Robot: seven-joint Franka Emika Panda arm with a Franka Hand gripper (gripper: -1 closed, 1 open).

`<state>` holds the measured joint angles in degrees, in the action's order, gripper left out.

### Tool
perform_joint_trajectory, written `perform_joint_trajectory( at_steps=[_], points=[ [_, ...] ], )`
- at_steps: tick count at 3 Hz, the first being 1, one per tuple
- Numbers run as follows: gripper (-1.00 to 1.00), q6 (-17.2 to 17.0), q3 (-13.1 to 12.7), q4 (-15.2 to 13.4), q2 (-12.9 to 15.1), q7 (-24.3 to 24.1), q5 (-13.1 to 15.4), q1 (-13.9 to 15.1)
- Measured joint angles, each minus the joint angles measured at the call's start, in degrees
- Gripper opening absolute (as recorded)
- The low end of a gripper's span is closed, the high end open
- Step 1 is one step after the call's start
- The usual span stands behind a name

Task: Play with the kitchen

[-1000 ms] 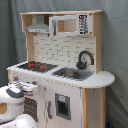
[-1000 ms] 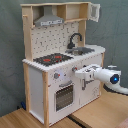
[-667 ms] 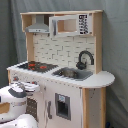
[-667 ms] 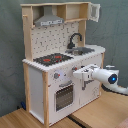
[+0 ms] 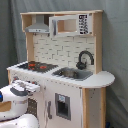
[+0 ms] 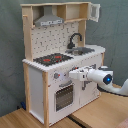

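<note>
Both exterior views are soft and blurred, with even, diffuse light. The kitchen is evenly bright; dim shade lies under its hood, no glare

Grey curtain backdrop filling twelve o'clock in both exterior views; light-wood tabletop at six o'clock (seam running diagonally) in the second exterior view.

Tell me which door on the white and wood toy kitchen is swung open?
The small upper cabinet door at the second exterior view's top right; the oven door below the stovetop looks shut.
</note>
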<state>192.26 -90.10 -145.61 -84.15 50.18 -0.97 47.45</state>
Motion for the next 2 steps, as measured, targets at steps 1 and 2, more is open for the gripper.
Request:
perform_joint_trajectory(
  at_steps=[1, 2],
  points=[
    [-1.0, 0.0, 0.02, -0.07, 0.0, -0.08, -0.03, 0.0],
    [-1.0, 0.14, 0.13, -1.19, 0.0, -2.94, -0.17, -0.27]
  ],
)
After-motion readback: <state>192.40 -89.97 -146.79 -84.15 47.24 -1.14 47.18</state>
